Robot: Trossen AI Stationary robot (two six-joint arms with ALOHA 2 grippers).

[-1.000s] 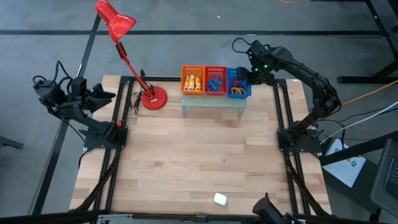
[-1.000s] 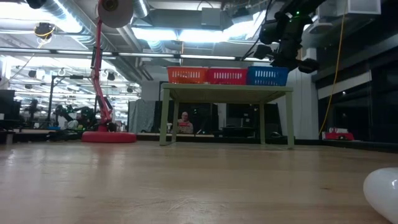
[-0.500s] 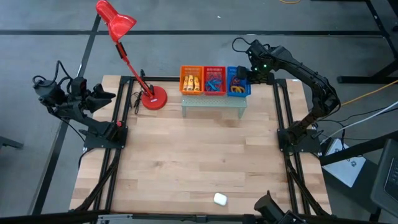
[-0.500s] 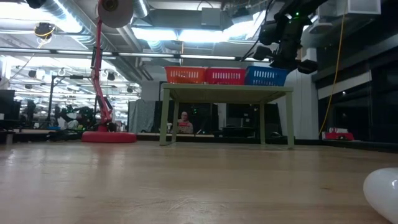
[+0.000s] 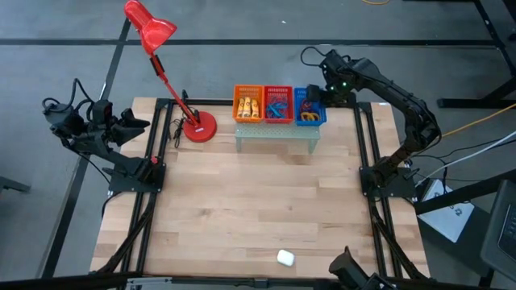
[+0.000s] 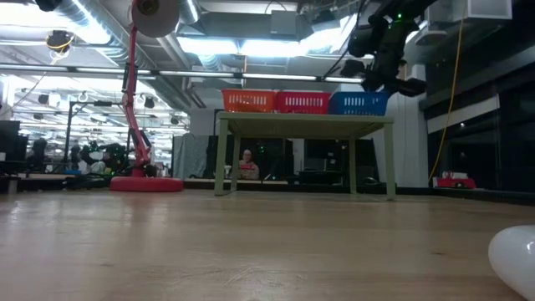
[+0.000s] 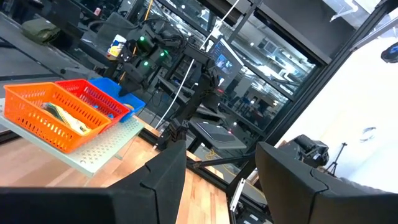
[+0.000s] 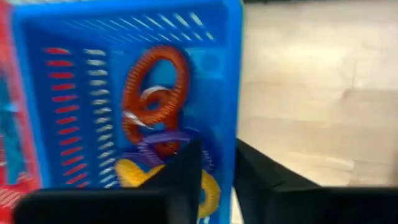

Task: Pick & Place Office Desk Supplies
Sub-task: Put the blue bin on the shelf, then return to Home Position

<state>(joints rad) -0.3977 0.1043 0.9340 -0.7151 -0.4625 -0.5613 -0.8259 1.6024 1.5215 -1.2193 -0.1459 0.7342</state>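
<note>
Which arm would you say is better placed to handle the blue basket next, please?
Right. The right claw hovers at the blue basket on the green riser, its fingers straddling the basket's wall in its wrist view. The left claw waits off the table's far-left corner.

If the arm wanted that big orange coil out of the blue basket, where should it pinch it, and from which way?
Probably from straight above, since the blue basket has walls all round and is open only at the top. The orange coil lies flat on the basket floor, so one finger could go inside its open ring and one outside, pinching the far arc, clear of the purple coil overlapping its near end.
</note>
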